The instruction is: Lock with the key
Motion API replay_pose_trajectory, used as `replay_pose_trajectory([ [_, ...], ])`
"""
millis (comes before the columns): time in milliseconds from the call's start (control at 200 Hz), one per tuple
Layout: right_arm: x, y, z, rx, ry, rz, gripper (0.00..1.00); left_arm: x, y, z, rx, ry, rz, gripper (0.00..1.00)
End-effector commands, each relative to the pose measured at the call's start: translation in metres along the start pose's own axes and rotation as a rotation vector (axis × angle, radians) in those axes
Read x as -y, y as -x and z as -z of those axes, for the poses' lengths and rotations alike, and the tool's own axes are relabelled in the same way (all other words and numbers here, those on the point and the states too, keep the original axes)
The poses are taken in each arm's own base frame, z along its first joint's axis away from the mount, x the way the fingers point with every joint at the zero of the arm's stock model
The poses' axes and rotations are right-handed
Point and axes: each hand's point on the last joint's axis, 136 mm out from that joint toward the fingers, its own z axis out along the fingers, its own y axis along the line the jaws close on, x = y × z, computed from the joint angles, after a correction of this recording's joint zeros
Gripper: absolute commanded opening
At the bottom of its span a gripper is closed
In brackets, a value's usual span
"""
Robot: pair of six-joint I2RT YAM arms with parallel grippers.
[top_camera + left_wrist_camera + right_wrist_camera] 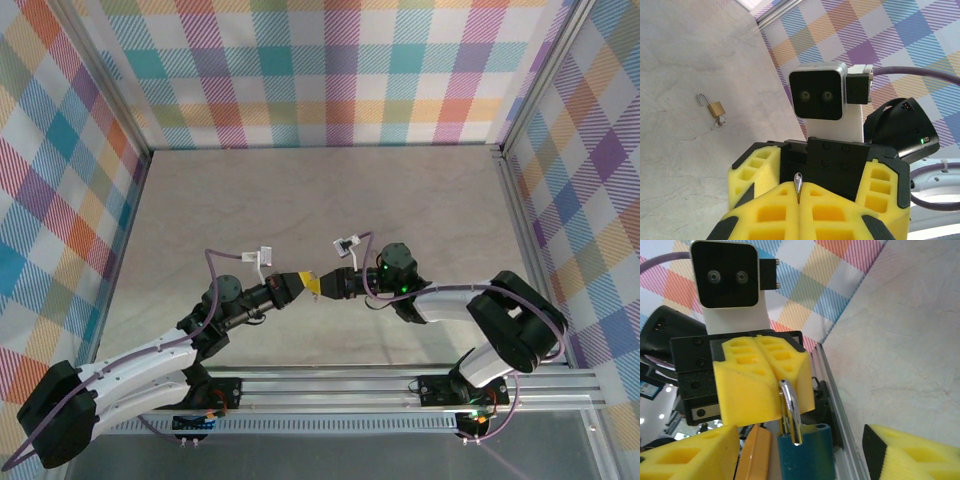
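Observation:
A blue padlock (805,455) hangs by its silver shackle (790,400), which is pinched between the yellow foam fingers (760,385) of my left gripper (300,283). In the left wrist view, the shackle's tip (798,181) pokes out of the shut left gripper (799,194). An orange flat piece (755,455), seemingly the key's head, hangs beside the padlock's left side; its blade is hidden. My right gripper (800,456) is open, with one finger on each side of the padlock and the orange piece, touching neither. Both grippers meet nose to nose above the table's middle, the right gripper (328,283) facing left.
A small brass padlock (716,108) with its shackle open lies on the grey table (680,165), and something small and silvery lies against it. An aluminium rail (840,430) runs below the grippers. Plaid walls (330,70) enclose the table on three sides.

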Motion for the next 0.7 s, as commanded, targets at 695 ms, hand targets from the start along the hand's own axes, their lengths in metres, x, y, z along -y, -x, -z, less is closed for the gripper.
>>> replay_pose_trajectory([
  [695, -0.024, 0.000, 0.006, 0.018, 0.082, 0.066, 0.48, 0.007, 0.002, 0.010, 0.029, -0.027, -0.031, 0.00],
])
